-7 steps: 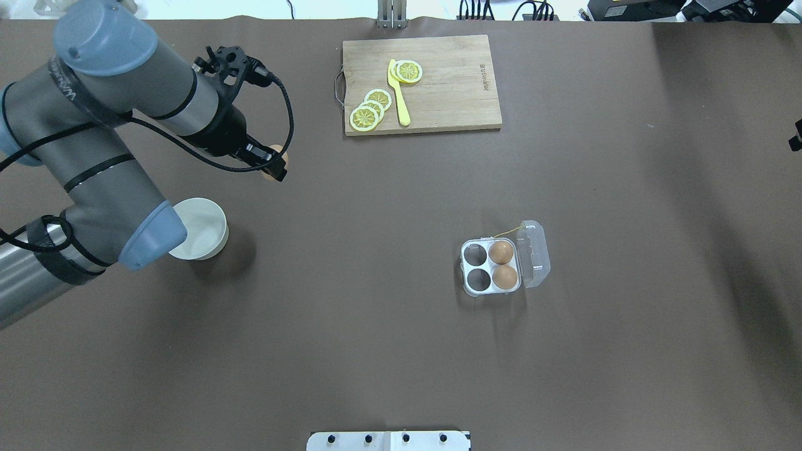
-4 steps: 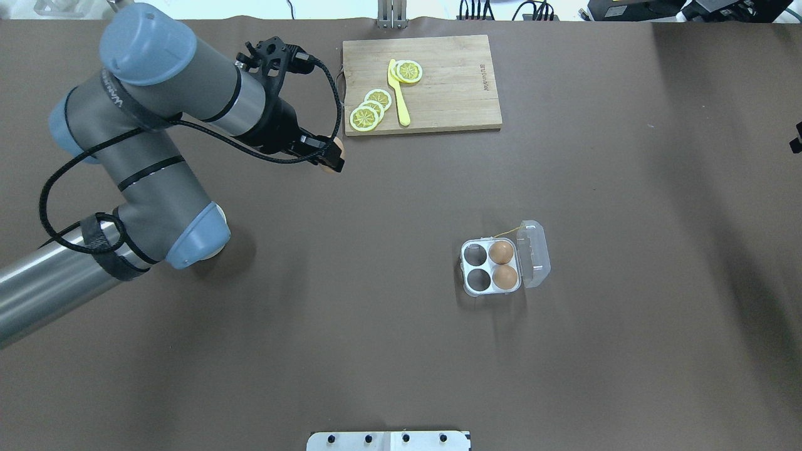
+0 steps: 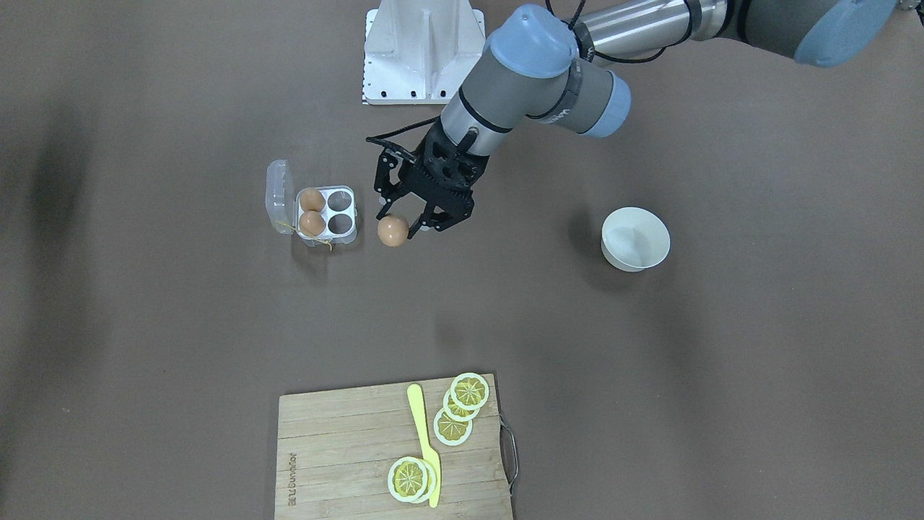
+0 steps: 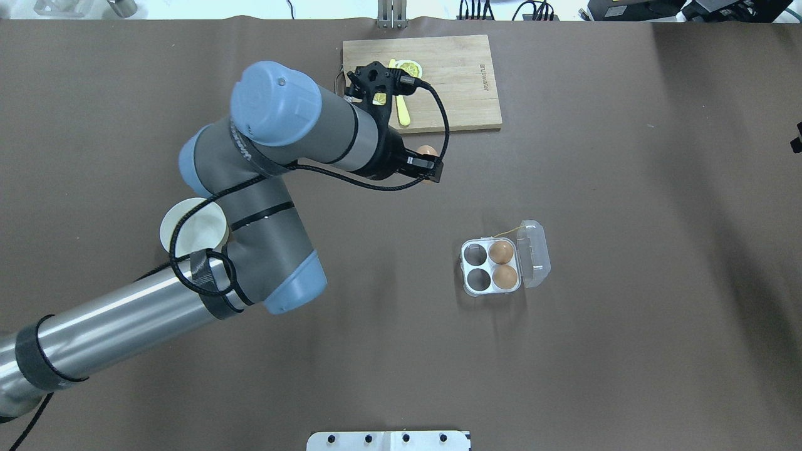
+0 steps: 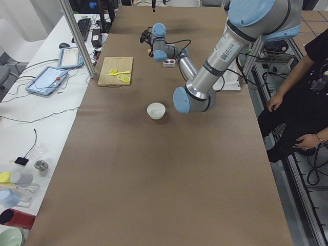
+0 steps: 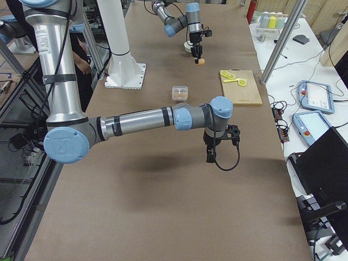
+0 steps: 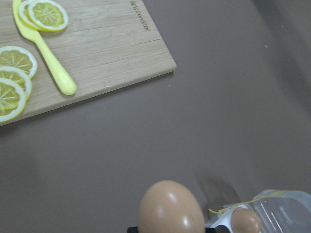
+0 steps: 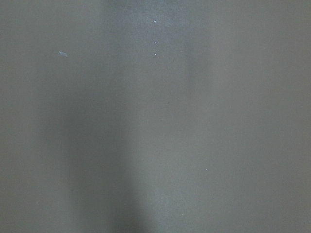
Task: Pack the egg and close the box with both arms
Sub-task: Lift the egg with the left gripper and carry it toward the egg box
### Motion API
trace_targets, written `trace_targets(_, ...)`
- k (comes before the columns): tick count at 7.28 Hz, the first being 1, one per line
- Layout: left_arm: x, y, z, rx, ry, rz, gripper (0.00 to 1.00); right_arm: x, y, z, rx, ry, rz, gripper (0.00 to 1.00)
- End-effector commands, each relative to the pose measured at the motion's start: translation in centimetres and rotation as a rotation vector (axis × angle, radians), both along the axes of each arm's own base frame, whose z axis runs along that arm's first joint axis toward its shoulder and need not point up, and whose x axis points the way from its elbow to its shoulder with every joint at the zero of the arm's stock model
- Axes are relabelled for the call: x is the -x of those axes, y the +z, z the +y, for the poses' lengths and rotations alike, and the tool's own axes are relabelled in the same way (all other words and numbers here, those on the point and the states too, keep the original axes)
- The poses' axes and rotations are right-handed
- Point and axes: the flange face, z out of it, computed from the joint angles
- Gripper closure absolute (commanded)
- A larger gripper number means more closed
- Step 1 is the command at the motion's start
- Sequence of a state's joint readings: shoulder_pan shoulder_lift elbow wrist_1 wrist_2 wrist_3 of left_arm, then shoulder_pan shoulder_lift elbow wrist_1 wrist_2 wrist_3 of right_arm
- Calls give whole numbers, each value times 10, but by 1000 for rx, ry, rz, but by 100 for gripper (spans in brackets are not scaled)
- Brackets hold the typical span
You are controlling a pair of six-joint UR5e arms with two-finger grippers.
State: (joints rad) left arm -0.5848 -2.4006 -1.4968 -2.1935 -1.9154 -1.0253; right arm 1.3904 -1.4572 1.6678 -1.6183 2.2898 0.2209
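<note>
My left gripper [image 3: 395, 225] is shut on an orange-brown egg [image 3: 393, 231] and holds it above the table, just beside the box [image 3: 351, 217] on its empty-cell side. In the overhead view the egg [image 4: 427, 151] and left gripper [image 4: 430, 166] appear below the cutting board. The egg fills the bottom of the left wrist view [image 7: 170, 208]. The clear box [image 4: 467, 275] lies open, its lid [image 4: 536, 254] folded out, with two eggs [image 4: 501, 252] in the cells by the lid and two empty cells. My right gripper [image 6: 210, 156] hovers over bare table; I cannot tell whether it is open.
A wooden cutting board [image 4: 463, 81] with lemon slices [image 3: 455, 426] and a yellow knife [image 3: 422, 433] lies at the far side. A white bowl [image 4: 197, 219] stands partly under my left arm. The white base [image 3: 422, 50] is at the near edge.
My left arm has swung right with the egg, from beside the bowl to below the cutting board's front edge, closer to the box. The box has not moved.
</note>
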Motion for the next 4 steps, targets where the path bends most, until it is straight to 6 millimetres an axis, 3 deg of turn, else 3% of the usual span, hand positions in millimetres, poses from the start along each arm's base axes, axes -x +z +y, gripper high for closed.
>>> trace_targets(1,-46,-6,37,0,-91,67,52,-4,-1,0,-2,7,-1,0)
trace_targets(3,-60,-2,45,-6,-151,52,52,-3,0,0,1,6,-5,0)
trace_targets(4,-80,1,64,-20,-200,42,52,-1,0,1,13,1,-36,0)
